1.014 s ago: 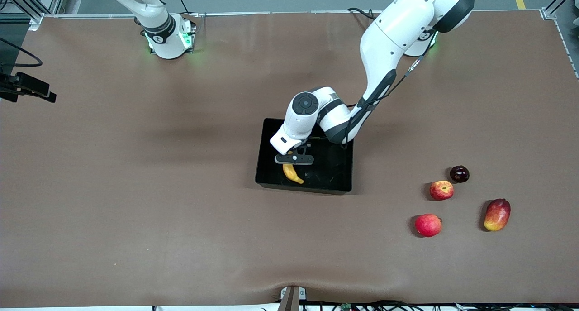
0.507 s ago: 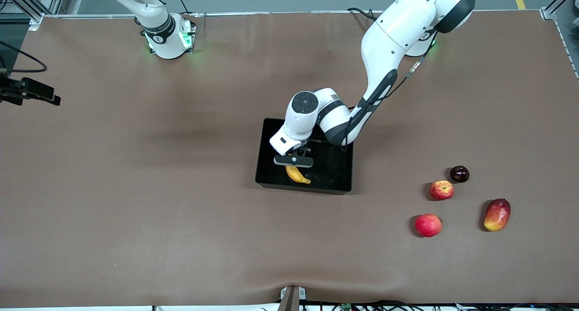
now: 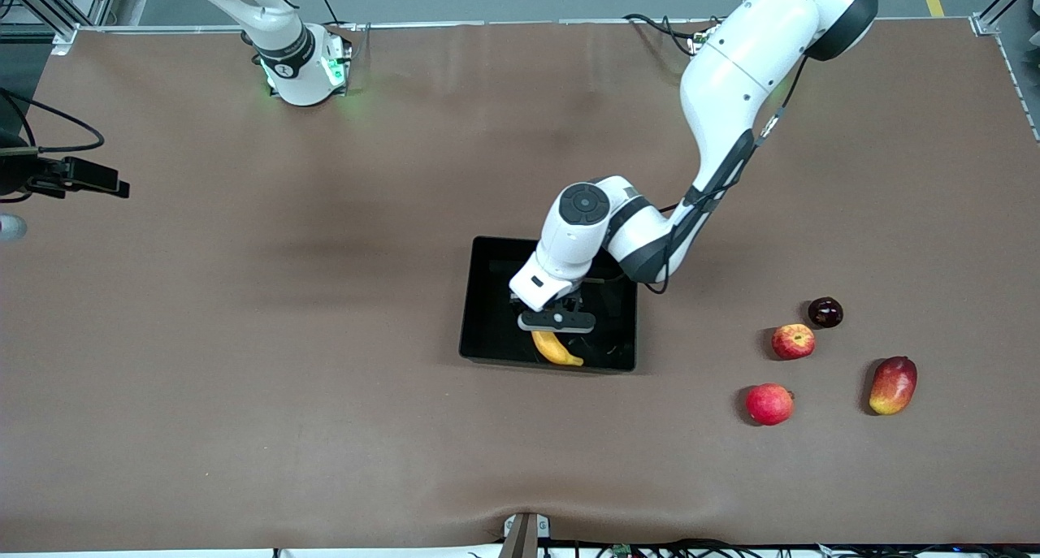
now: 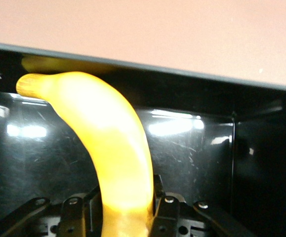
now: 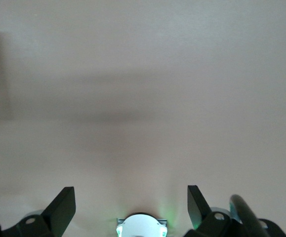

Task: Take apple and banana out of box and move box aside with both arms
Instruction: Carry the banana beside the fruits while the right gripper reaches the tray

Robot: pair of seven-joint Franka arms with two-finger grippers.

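Banana (image 3: 556,349) top hidden under wrist — right pincer at the frame's left edge.

A yellow banana (image 3: 556,348) lies in a glossy black box (image 3: 489,298); the apple (image 3: 793,341) is red with pale yellow streaks.

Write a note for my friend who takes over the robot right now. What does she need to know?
Left gripper: shut on the banana, over the box.
Right gripper: open, holding nothing, waiting over bare table at the right arm's end.
Apple: already out, on the table toward the left arm's end, beside the other fruit.
Left to do: carry the banana out and set it down, then move the box aside with both arms.
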